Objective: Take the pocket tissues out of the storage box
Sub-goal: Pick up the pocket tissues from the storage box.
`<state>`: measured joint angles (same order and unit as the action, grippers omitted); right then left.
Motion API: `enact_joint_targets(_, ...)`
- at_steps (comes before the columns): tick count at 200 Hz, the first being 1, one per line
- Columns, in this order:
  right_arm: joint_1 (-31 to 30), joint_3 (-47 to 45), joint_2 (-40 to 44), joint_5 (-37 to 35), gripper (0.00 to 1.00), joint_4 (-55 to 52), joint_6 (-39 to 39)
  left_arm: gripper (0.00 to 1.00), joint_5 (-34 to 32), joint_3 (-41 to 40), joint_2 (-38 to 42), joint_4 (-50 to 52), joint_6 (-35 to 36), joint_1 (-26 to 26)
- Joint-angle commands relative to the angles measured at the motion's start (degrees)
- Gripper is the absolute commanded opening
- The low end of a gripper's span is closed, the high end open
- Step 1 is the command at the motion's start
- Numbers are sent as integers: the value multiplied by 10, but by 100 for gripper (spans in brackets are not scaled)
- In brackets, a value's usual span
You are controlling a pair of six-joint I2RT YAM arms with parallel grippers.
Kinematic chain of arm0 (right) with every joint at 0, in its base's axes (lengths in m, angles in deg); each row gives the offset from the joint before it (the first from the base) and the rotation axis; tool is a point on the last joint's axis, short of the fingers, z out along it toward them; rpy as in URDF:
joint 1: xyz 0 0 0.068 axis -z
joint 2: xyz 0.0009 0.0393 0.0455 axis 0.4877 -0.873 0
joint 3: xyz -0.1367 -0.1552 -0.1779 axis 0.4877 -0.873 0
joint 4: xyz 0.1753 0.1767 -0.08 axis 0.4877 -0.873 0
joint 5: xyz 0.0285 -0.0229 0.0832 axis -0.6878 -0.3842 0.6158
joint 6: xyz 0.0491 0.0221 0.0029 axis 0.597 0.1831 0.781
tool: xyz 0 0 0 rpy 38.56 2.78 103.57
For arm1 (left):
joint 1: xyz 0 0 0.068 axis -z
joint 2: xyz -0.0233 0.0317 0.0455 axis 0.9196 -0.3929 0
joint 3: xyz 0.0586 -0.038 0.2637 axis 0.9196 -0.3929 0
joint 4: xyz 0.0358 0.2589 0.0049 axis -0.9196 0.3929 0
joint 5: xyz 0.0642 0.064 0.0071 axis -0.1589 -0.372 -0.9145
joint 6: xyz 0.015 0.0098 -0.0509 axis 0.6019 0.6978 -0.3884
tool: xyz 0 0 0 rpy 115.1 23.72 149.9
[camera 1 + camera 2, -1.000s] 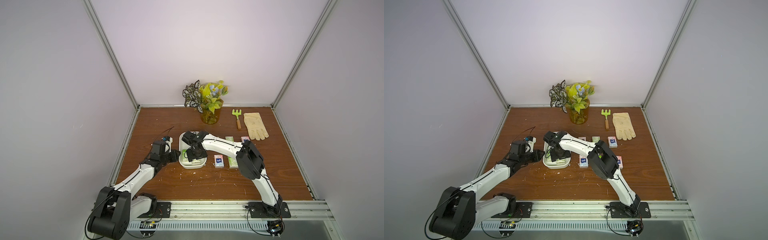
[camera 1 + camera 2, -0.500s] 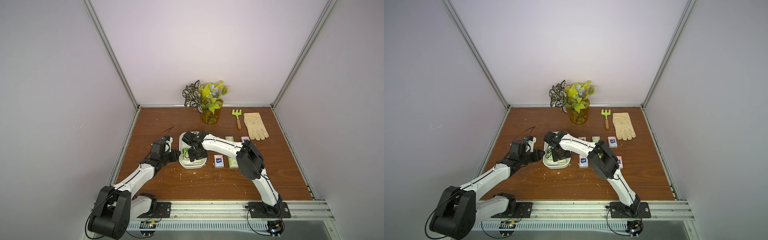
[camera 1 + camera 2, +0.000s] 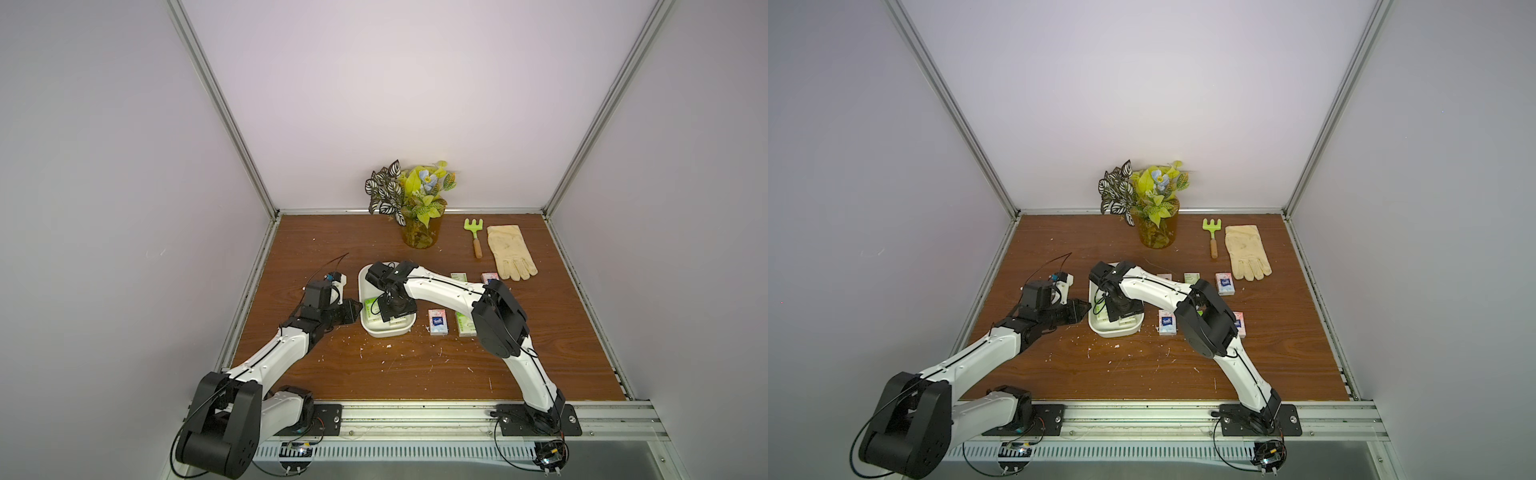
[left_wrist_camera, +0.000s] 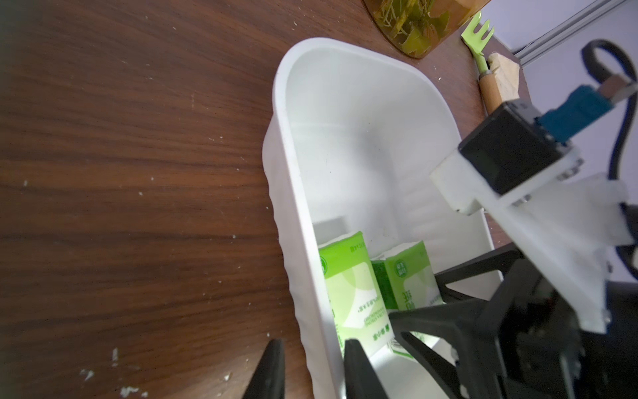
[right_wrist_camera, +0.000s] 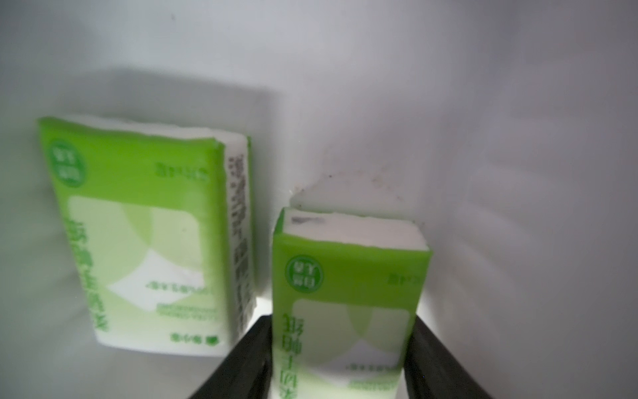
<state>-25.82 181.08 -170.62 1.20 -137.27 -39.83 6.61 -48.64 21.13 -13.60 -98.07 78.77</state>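
Note:
The white storage box [image 3: 384, 332] [image 3: 1115, 331] stands left of centre on the wooden table. My left gripper [image 3: 348, 316] [image 4: 314, 366] is shut on its left wall [image 4: 286, 138], one finger inside and one outside. My right gripper [image 3: 397, 309] [image 5: 340, 324] reaches down into the box and is shut on the long sides of a green-and-white pocket tissue packet [image 5: 348, 304] [image 4: 411, 276]. A second green packet [image 5: 138, 224] [image 4: 348, 286] lies beside it against the wall. Several packets lie on the table to the right: pink-blue [image 3: 437, 327], green [image 3: 464, 330], green [image 3: 459, 276], pink [image 3: 1225, 284].
A potted plant [image 3: 419, 232] stands at the back centre. A green hand rake [image 3: 476, 237] and a cream glove [image 3: 509, 253] lie at the back right. White crumbs dot the table in front of the box. Grey walls close in three sides.
My right gripper has shifted slightly inside the box and its jaws have closed in on the green packet. The left arm has held still.

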Motion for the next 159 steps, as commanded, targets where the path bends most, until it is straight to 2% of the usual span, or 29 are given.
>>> enact_joint_targets(1, 6, -2, -12, 3, 60, -11, -5, 25, -10, 13, -6, 17, 11, -7)
enact_joint_targets(30, 6, 13, 18, 2, 55, -18, 4, 29, -10, 13, -4, 17, 11, -7)
enact_joint_targets(76, 3, 54, 67, 4, 55, -52, 21, 36, -14, 10, 12, 13, 8, -7)
enact_joint_targets(102, -1, 66, 95, 5, 55, -73, 30, 44, -20, 7, 22, 12, 6, -7)
enact_joint_targets(126, -5, 46, 138, 0, 55, -85, 46, 49, -24, 6, 28, 11, 6, -7)
enact_joint_targets(159, -9, -44, 225, 2, 55, -87, 82, 52, -27, 6, 29, 10, 5, -7)
